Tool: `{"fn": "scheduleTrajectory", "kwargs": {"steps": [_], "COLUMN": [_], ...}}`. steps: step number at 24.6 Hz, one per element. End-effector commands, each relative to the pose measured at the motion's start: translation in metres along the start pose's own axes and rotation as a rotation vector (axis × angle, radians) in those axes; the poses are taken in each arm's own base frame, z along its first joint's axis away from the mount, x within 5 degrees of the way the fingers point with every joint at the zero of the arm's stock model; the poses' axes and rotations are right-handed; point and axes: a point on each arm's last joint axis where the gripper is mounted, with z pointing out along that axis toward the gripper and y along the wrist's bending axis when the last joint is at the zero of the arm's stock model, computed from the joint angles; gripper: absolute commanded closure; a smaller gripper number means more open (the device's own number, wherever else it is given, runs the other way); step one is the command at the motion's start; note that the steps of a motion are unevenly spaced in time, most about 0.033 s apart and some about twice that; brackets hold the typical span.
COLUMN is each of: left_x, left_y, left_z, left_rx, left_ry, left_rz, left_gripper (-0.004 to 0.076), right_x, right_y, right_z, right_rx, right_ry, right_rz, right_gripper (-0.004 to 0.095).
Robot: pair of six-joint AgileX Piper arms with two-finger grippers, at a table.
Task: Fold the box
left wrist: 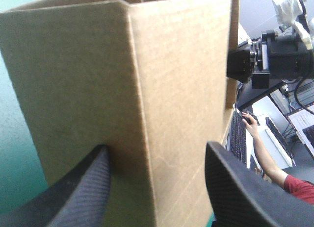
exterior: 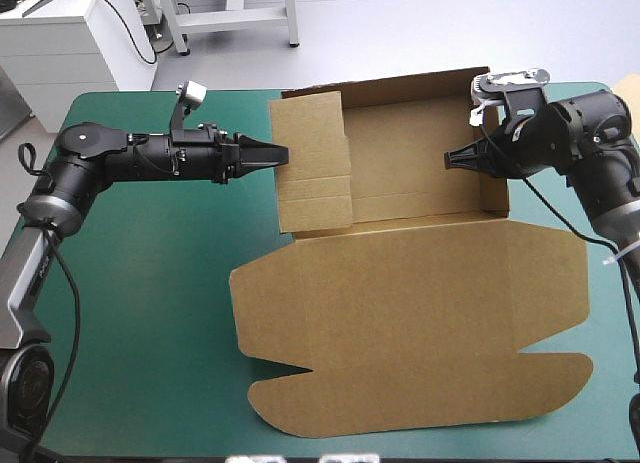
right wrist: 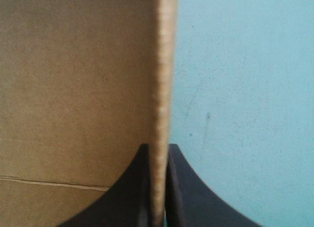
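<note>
Tucking the left side wall looks like the step in hand. The box (exterior: 400, 313) covers the middle and right of the teal-green tabletop (exterior: 150, 283), with its tray at the far side, walls raised, and its lid (exterior: 420, 383) flat toward the near edge.

Your left claw (exterior: 278, 154) stands wide. Its black fingers (left wrist: 88, 188) are set at the outer face of the left wall flap (exterior: 312, 163), which leans in over the tray; one fingertip appears to touch it. Your right claw (exterior: 450, 159) is clamped on the box, with the edge of the right wall (right wrist: 164, 89) pinched between its fingers.

Use that right grip as an anchor so the tray cannot slide when you push. Drive the left claw straight across, low on the flap near its crease, so the panel rolls over and down rather than buckling. Press evenly with both fingers, since a lopsided push would likely twist the flap out of line. Ease off once it seats inside the tray.
</note>
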Motion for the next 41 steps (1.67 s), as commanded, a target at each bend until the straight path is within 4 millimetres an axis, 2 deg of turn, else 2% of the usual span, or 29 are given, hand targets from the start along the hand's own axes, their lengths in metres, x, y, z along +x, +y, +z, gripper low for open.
{"fn": "scheduleTrajectory", "kwargs": {"steps": [1, 9, 14, 16, 20, 26, 30, 35, 38, 41], "left_x": [-0.003, 0.0, -0.005, -0.01, -0.013, -0.021, -0.025, -0.024, -0.023, -0.023], "left_y": [-0.036, -0.035, -0.035, -0.04, -0.045, -0.045, -0.045, -0.044, -0.044, -0.044], "left_z": [-0.002, 0.015, 0.018, 0.021, 0.032, 0.037, 0.035, 0.035, 0.035, 0.035], "left_rx": [0.142, 0.041, -0.047, -0.137, -0.313, -0.428, -0.452, -0.467, -0.474, -0.474], "left_ry": [-0.007, -0.006, -0.07, -0.147, -0.238, -0.347, -0.394, -0.381, -0.362, -0.357], "left_rz": [0.043, 0.058, 0.061, 0.105, 0.179, 0.293, 0.3, 0.325, 0.377, 0.396], "left_gripper": [0.0323, 0.0342, 0.0342, 0.0342, 0.0342, 0.0342, 0.0342, 0.0342, 0.0348, 0.0405], "right_x": [-0.012, -0.016, -0.022, -0.025, -0.023, -0.017, -0.011, -0.009, -0.008, -0.007], "right_y": [-0.001, 0.0, 0.003, 0.019, 0.043, 0.065, 0.084, 0.094, 0.094, 0.093], "right_z": [-0.025, -0.028, -0.042, -0.053, -0.062, -0.068, -0.073, -0.078, -0.078, -0.077], "right_rx": [-0.013, -0.029, -0.026, 0.034, 0.1, 0.099, 0.066, 0.069, 0.076, 0.085], "right_ry": [-0.152, -0.201, -0.246, -0.289, -0.341, -0.345, -0.364, -0.393, -0.38, -0.366], "right_rz": [0.045, 0.061, 0.042, -0.014, -0.073, -0.121, -0.145, -0.156, -0.152, -0.141], "right_gripper": [0.0908, 0.0906, 0.0906, 0.0906, 0.0906, 0.0907, 0.0906, 0.0907, 0.0907, 0.0907]}}
